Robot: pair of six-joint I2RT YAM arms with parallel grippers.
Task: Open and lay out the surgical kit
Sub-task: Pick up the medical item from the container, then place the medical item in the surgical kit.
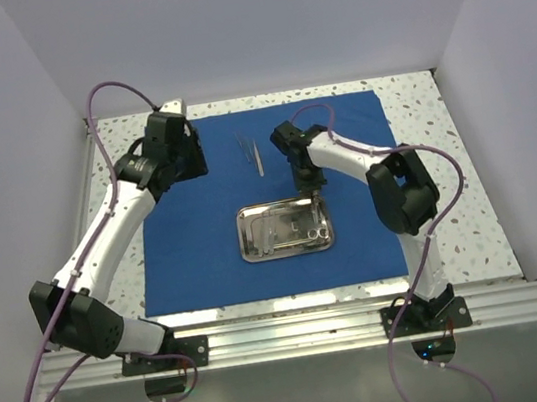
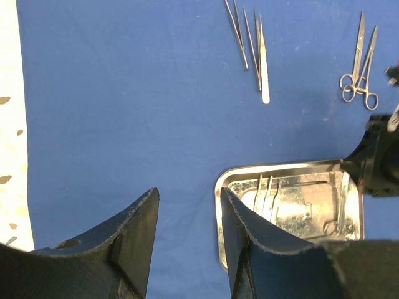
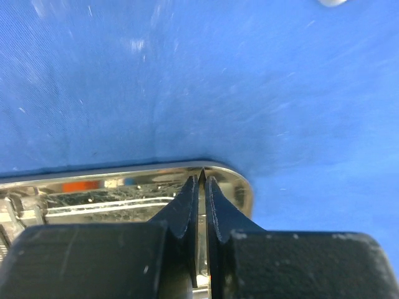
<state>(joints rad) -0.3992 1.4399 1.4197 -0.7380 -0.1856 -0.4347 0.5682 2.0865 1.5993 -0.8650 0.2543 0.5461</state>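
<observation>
The royal-blue cloth (image 1: 192, 233) lies spread flat on the table. The steel tray (image 1: 244, 237) sits on its middle with a few slender instruments (image 1: 283, 229) inside. Tweezers (image 1: 249, 153) lie on the cloth beyond the tray, and the left wrist view shows them (image 2: 252, 43) beside scissor-like forceps (image 2: 358, 68). My left gripper (image 2: 187, 193) is open and empty above the cloth, left of the tray (image 2: 280, 168). My right gripper (image 3: 201, 179) hangs over the tray's far right corner (image 3: 124, 174), shut on a thin pointed instrument whose ringed end (image 2: 331, 227) is in the tray.
White speckled tabletop (image 1: 426, 107) borders the cloth on the left, back and right. Pale walls close in on three sides. An aluminium rail (image 1: 298, 330) with both arm bases runs along the near edge.
</observation>
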